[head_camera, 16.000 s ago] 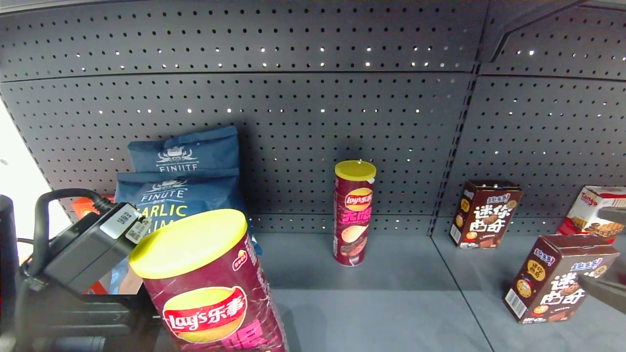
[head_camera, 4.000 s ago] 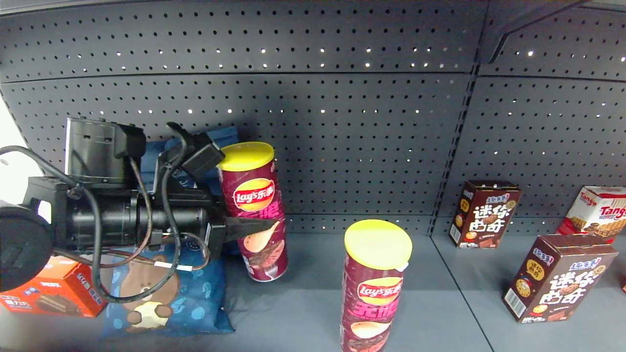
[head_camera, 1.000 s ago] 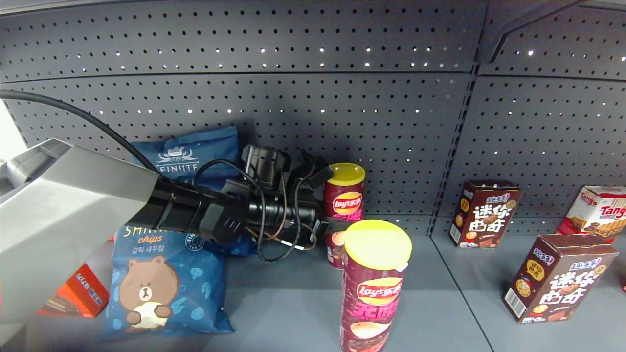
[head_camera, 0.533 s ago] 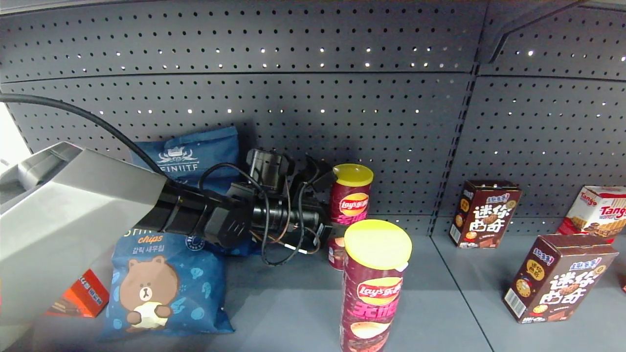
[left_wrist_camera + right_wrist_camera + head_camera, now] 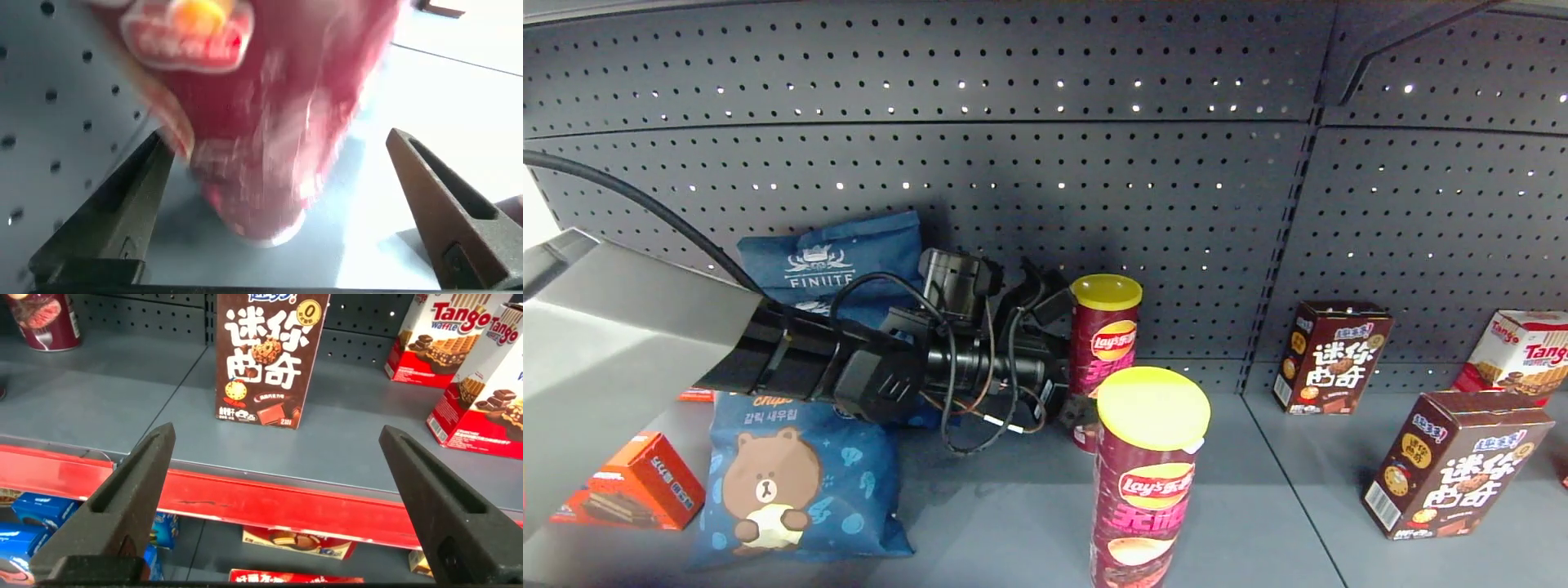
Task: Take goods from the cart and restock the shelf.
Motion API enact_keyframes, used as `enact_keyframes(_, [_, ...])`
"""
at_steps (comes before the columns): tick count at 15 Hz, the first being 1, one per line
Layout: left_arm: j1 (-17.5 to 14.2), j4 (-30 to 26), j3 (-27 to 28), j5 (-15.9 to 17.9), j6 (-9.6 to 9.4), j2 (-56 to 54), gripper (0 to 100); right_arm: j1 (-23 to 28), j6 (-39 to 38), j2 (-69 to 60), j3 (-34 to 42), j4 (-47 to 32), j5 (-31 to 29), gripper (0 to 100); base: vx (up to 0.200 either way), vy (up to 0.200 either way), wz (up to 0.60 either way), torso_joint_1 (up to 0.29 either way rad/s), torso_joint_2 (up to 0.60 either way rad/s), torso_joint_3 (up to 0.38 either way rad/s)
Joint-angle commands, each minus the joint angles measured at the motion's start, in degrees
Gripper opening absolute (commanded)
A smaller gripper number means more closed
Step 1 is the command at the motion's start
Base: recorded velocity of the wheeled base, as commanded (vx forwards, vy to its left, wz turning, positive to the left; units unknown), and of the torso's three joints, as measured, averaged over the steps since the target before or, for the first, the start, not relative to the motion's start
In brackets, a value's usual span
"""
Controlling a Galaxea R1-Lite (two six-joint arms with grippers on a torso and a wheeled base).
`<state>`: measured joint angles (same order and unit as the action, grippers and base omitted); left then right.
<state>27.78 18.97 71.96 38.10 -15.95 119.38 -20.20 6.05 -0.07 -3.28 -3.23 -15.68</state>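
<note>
Standing chip cans: two on the shelf [image 5: 1258,498]; rear can [image 5: 1104,343] at the pegboard [image 5: 1013,204], front can [image 5: 1152,482] nearer the edge.
Left claw [image 5: 276,143]: open, fingers flanking rear can.
Right claw [image 5: 276,431]: open.
Brown boxes [image 5: 1334,357] [image 5: 1458,465]: two.

Broad bare strip of shelf [image 5: 1013,523] floor between bear-print bag [image 5: 792,482] and front can [image 5: 1152,482], reachable from the front edge. Closed off behind by pegboard panel [image 5: 1094,180]. Tight around rear can [image 5: 1104,343]: left end effector [image 5: 1086,400] at its base with fingers spread to either side, left arm [image 5: 809,367] lying across blue bags [image 5: 833,261], front can just ahead. Passable lane between the cans and upright brown box [image 5: 1331,355]. Crowded farther right by second brown box [image 5: 1454,465] near the front. Before right end effector [image 5: 274,449], fingers held wide: red shelf lip [image 5: 245,494] across the front, bare floor beyond on both sides of cookie box [image 5: 270,359].
</note>
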Motion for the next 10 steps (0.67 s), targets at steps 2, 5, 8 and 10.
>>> enact_keyframes(2, [-1.6, 0.2, -1.8, -0.3, -0.05, -3.5, 100, 0.0, 0.1, 0.1, 0.0, 0.0, 0.0, 100, 0.000, 0.000, 0.00, 0.000, 0.00, 0.000])
enact_keyframes(5, [-1.6, 0.0, -1.9, -2.9, -0.05, -4.3, 100, 0.0, 0.1, 0.1, -0.1, 0.0, -0.1, 100, 0.000, 0.000, 0.00, 0.000, 0.00, 0.000])
enact_keyframes(8, [-1.6, 0.2, -3.0, -4.3, -0.05, -4.9, 100, 0.0, 0.1, 0.1, -0.1, 0.0, -0.1, 100, 0.000, 0.000, 0.00, 0.000, 0.00, 0.000])
enact_keyframes(10, [-1.7, 0.2, -3.9, -6.7, -0.05, -5.6, 100, 0.0, 0.1, 0.1, 0.0, 0.0, -0.1, 100, 0.000, 0.000, 0.00, 0.000, 0.00, 0.000])
